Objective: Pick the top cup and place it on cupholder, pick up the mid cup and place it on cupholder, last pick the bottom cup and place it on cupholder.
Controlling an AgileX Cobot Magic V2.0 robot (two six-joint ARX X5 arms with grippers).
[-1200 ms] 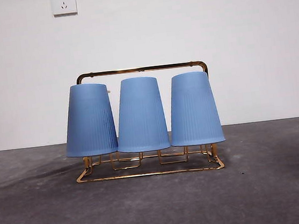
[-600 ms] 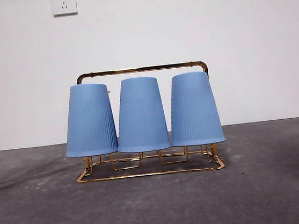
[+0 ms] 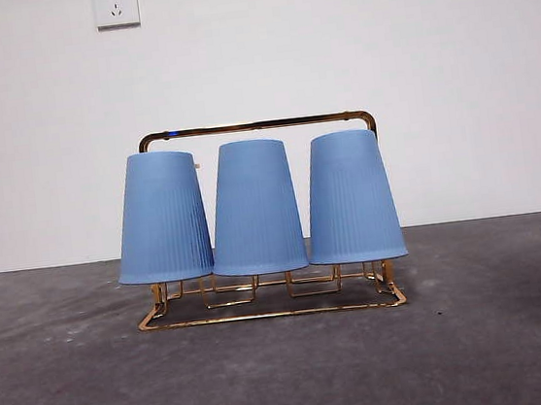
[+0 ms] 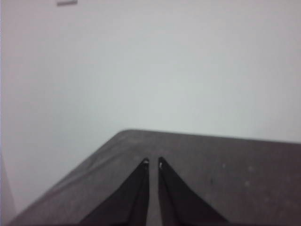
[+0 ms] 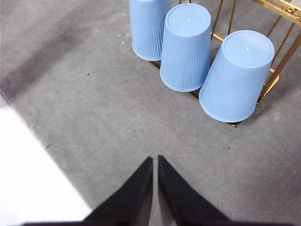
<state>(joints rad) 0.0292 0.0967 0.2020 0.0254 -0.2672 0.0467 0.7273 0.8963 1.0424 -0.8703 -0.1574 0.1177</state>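
Observation:
Three blue ribbed cups stand upside down side by side on the gold wire cupholder (image 3: 257, 124): the left cup (image 3: 161, 215), the middle cup (image 3: 253, 204) and the right cup (image 3: 351, 193). No stack of cups is in view. My right gripper (image 5: 155, 159) hangs shut and empty over the grey table, well short of the same cups (image 5: 186, 47) and the cupholder (image 5: 277, 9). My left gripper (image 4: 153, 162) is shut and empty too, pointing at a table corner and the white wall, with no cup in its view.
The grey table (image 3: 290, 376) runs back to a white wall with two sockets (image 3: 115, 5). The table's edge (image 5: 42, 141) lies close beside my right gripper, with white floor beyond it.
A faint shadow on the table to the left of the rack has faded. The cups and the rack stand as before.

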